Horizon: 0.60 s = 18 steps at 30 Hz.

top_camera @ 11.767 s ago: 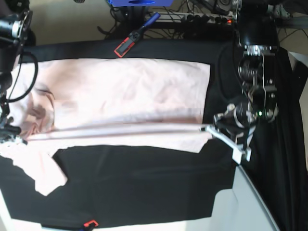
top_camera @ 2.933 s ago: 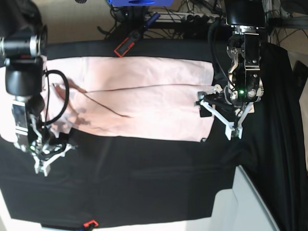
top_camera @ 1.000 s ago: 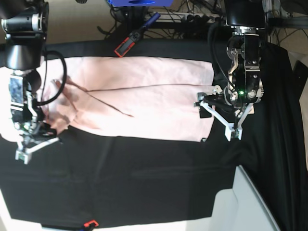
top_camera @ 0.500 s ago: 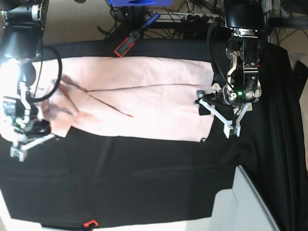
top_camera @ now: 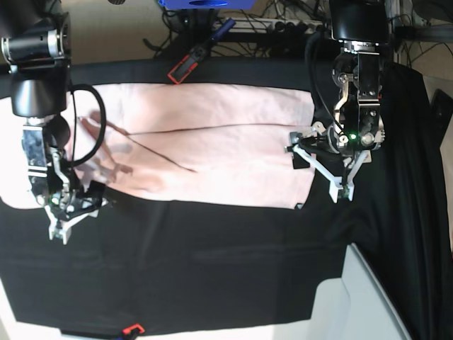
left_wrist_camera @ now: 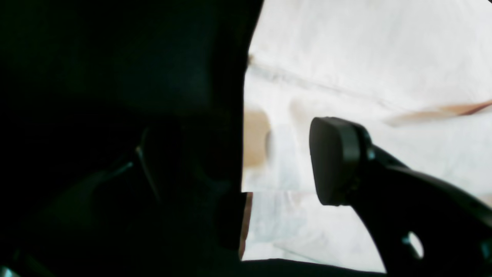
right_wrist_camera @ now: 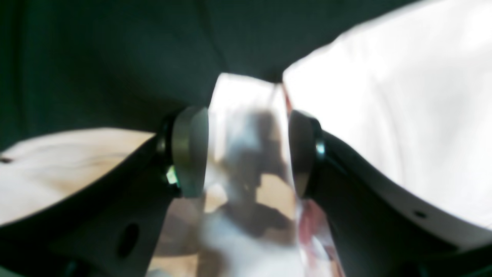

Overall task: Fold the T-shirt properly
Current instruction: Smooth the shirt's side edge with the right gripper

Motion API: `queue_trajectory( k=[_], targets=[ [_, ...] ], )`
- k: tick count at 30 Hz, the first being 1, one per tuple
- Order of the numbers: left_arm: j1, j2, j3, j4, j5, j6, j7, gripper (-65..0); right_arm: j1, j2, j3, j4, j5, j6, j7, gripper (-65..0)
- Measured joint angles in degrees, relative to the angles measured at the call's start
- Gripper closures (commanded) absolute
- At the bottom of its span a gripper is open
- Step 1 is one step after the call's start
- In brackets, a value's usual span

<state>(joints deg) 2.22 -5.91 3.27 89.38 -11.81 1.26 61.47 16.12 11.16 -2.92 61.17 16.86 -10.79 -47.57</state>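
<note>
The left gripper [top_camera: 322, 166] stands released, its jaws spread wide, one dark pad [left_wrist_camera: 330, 161] above the T-shirt's [top_camera: 212, 145] hem edge without clamping it. The right gripper [top_camera: 71, 216] is partly open; in its wrist view a blurred bit of pale cloth lies between the pads [right_wrist_camera: 190, 152], but whether they touch it I cannot tell. The pale pink T-shirt lies flat, folded lengthwise, along the far part of the bench [top_camera: 212, 269], on the black cloth. A red-and-black clamp [top_camera: 185, 67] sits at the far edge, beside the shirt.
</note>
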Motion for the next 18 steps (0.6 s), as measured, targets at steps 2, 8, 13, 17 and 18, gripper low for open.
queue_trajectory(
  k=[2, 8, 13, 17, 18],
  targets=[
    [-0.1, 0.0, 0.0, 0.0, 0.0, 0.0, 0.0, -50.9, 0.3, 0.0, 0.0, -2.1, 0.2, 0.0, 1.7, -32.5],
    [-0.2, 0.0, 0.0, 0.0, 0.0, 0.0, 0.0, -50.9, 0.5, -0.3, 0.0, -5.3, -0.1, 0.0, 3.7, -32.5],
    [-0.2, 0.0, 0.0, 0.0, -0.2, 0.0, 0.0, -50.9, 1.0, -0.6, -0.1, -5.2, -0.1, 0.0, 3.6, -32.5],
    [-0.2, 0.0, 0.0, 0.0, -0.2, 0.0, 0.0, -50.9, 1.5, -1.0, -0.1, -5.2, -0.1, 0.0, 3.6, -32.5],
    [-0.2, 0.0, 0.0, 0.0, -0.2, 0.0, 0.0, -50.9, 1.6, -1.2, -0.1, -5.2, -0.1, 0.0, 3.5, -32.5]
  ],
)
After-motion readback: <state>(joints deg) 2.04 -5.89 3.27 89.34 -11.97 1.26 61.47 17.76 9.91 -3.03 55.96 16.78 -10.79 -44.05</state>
